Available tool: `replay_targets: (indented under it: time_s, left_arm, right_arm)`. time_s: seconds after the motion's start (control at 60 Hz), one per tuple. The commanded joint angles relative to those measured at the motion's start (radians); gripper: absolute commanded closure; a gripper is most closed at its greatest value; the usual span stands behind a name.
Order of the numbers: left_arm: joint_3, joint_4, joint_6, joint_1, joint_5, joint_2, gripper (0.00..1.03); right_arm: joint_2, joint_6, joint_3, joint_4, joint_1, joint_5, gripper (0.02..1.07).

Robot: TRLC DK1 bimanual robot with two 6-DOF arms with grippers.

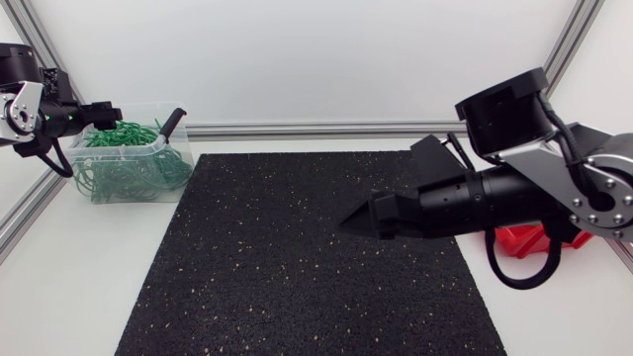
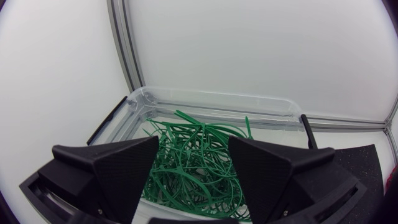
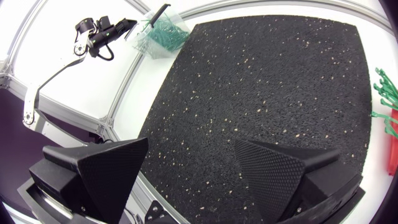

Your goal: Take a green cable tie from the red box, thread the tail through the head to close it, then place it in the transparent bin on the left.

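Note:
The transparent bin [image 1: 184, 174] stands at the table's back left with a heap of closed green cable ties [image 1: 124, 168] inside. My left gripper [image 1: 107, 114] hangs over the bin's far left corner. In its wrist view the left gripper [image 2: 193, 171] is open and empty, with the ties [image 2: 193, 149] and bin rim [image 2: 211, 99] just below. My right gripper [image 1: 358, 222] hovers over the black mat, open and empty [image 3: 193, 168]. The red box [image 1: 524, 240] sits behind the right arm, mostly hidden. Loose green ties [image 3: 385, 99] stick out of the red box [image 3: 393, 134].
A black speckled mat [image 1: 297, 287] covers the middle of the table. Aluminium frame rails [image 1: 297, 129] run along the back and left edges. The bin has black clip handles [image 1: 173, 121] at its ends.

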Motion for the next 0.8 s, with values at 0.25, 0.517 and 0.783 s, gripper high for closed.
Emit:
replay_targets:
  time_s: [0.25,0.517,0.783]
  left_arm:
    - [-0.292,-0.072,0.014,-0.049,-0.008,-0.505,0.04]
    - [-0.547,-0.104,0.023,-0.117,-0.008,-0.887,0.04]
    - [-0.725,-0.240,0.027,-0.217,-0.025,-1.272,0.04]
  right_arm:
    - [-0.268,-0.220,-0.062,-0.047,-0.215,0.231,0.05]
    - [-0.538,-0.363,-0.220,-0.030,-0.309,0.399,0.05]
    - [-0.788,-0.414,-0.370,0.030,-0.332,0.500,0.05]
